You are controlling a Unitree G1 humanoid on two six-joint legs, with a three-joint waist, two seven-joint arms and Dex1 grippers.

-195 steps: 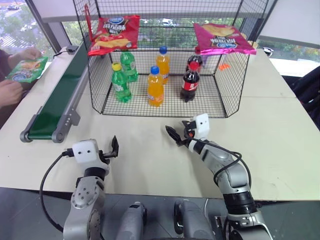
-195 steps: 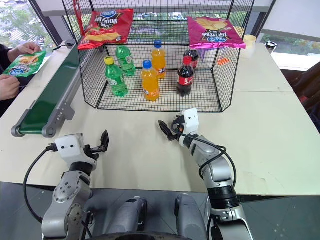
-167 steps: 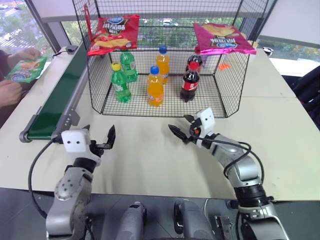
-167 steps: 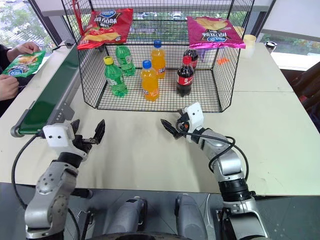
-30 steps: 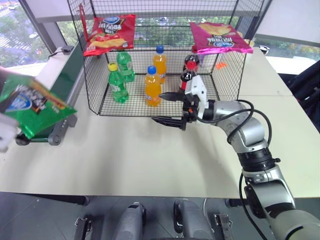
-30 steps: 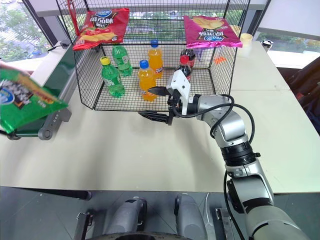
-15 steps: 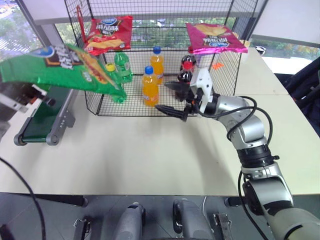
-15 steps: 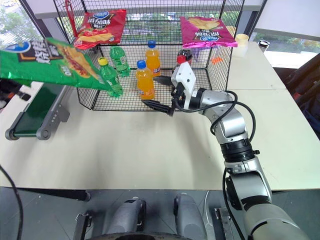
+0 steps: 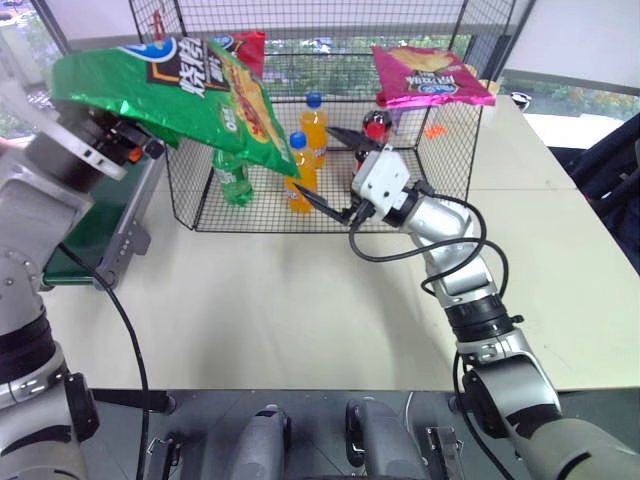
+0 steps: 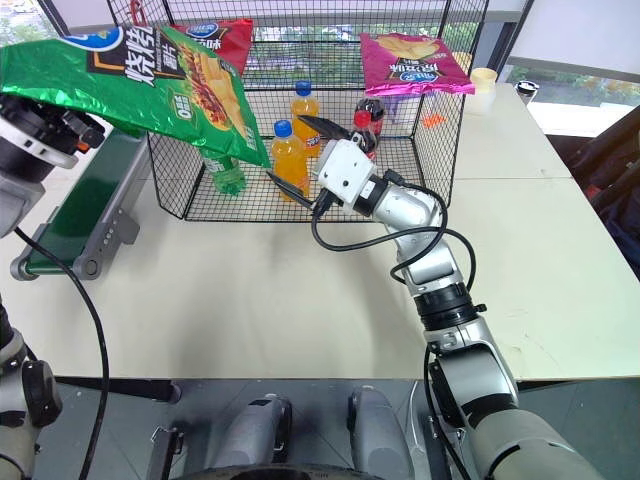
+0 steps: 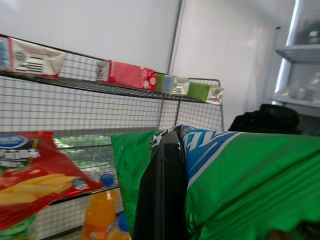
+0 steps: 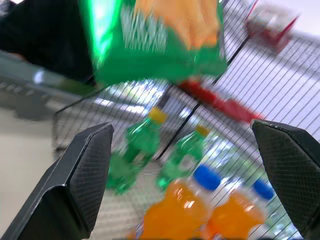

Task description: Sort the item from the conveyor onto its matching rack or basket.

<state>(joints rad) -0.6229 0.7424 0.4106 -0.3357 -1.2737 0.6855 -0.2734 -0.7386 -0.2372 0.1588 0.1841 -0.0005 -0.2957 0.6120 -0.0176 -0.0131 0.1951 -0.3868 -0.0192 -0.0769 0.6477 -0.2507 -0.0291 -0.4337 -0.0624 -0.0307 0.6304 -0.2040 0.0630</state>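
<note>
Left gripper [image 11: 165, 175] pressed together on the near edge of the green bag [image 9: 190, 85]; the bag is held aloft at far left, above the conveyor [image 9: 95, 225] and the left front corner of the cage [image 9: 440, 180], sagging toward the bottles. Right gripper [image 9: 335, 170] spread wide, holding nothing, at the cage's open front, pointed toward the bag's hanging corner.

Risks, as judged:
- Grip is on one edge only. The bag is slick and floppy, so it could slide out of the pinch or fold as it is carried.
- The drooping corner hangs just above the orange bottle [image 9: 298, 172] and the green bottle [image 9: 228, 180]; a low pass could tip one.
- The right fingers [image 12: 82, 172] sit close to the cola bottle [image 9: 375, 135]; a swing could knock it over.
- The bag could snag on the cage's front rim on the way in.
- The red bag [image 9: 245, 48] and pink bag [image 9: 430, 78] already lie on the upper wire; the gap between them seems the likely spot, and a poor drop could land on either.

Hard to make out:
- The green bag covers most of the red bag and the green bottle's top.
- Left fingertips are buried in the foil; depth of bite unclear.
- The conveyor's far end is hidden behind the left arm.
</note>
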